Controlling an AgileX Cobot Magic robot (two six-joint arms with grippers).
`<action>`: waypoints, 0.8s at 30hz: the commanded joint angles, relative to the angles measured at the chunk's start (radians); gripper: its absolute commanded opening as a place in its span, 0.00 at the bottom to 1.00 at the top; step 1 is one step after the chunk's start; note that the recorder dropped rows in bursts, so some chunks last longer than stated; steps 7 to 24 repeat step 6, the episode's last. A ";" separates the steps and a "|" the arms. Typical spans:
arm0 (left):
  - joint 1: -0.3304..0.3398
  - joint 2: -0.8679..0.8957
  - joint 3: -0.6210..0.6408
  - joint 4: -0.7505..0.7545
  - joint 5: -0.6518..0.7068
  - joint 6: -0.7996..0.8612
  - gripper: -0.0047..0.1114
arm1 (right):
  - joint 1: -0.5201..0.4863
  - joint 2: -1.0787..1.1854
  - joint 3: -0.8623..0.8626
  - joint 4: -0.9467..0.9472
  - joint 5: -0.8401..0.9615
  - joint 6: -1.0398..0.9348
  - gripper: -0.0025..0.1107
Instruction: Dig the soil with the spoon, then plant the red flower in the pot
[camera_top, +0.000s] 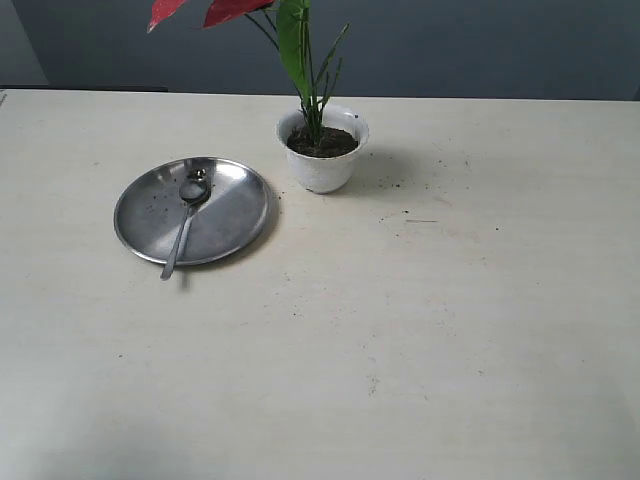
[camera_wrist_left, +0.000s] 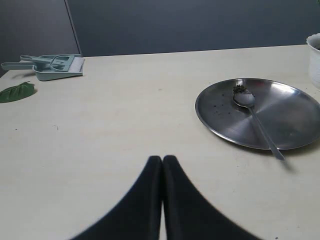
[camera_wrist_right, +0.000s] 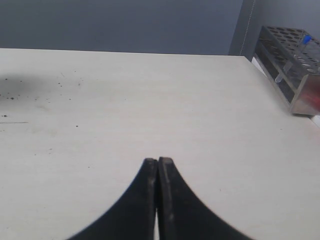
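Exterior: the small white scalloped ceramic pot (camera_top: 322, 168) holds dark crumbly soil (camera_top: 325, 144), and the artificial red-bloomed, green-leaved flower (camera_top: 293, 42) stands upright in it. The slim silver metal teaspoon (camera_top: 184, 222) lies on the round steel plate (camera_top: 235, 205) just beside the pot, on the pale desk (camera_top: 420, 350).

Left wrist: your left gripper (camera_wrist_left: 162, 160) is pressed together, holding nothing. The plate and teaspoon are ahead of it, apart.

Right wrist: your right gripper (camera_wrist_right: 157, 161) is together, holding nothing, with scattered soil specks ahead of it.
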 joint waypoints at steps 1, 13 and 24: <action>0.000 -0.006 0.005 0.006 -0.006 -0.001 0.04 | -0.005 -0.005 0.002 0.000 -0.011 0.001 0.02; 0.000 -0.006 0.005 0.006 -0.006 -0.001 0.04 | -0.005 -0.005 0.002 0.003 -0.011 0.001 0.02; 0.000 -0.006 0.005 0.006 -0.006 -0.001 0.04 | -0.005 -0.005 0.002 0.003 -0.011 0.001 0.02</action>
